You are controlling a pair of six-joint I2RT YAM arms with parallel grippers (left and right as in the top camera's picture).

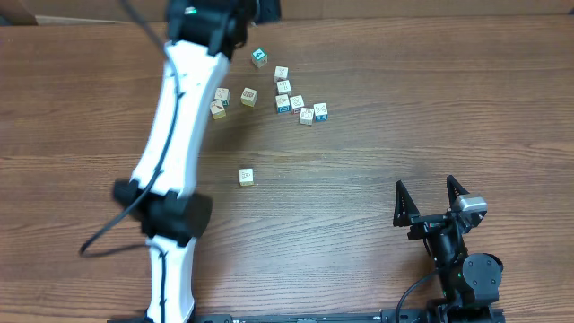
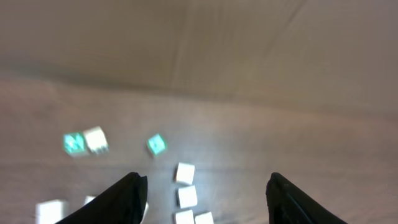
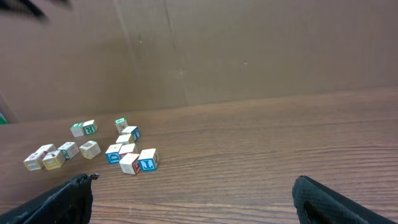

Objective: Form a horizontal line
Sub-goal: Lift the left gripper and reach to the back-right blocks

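We see the left hand (image 2: 206,186), spread and seemingly empty in the blurred view, nearer to the scattered cubes (image 1: 289,97) on the far tabletop (image 1: 430,99), slightly to its right, while the spread right hand (image 1: 433,199) is well apart.

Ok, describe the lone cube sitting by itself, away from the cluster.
The lone cube is small, pale and wooden-looking, its top face light with a faint printed mark too small to read. It lies flat on the brown wood-grain table, edges roughly square to the overhead view. Nothing touches it: it sits well apart from the other cubes, on their robot-ward side, to the right of the left arm and far left of the open right end effector.
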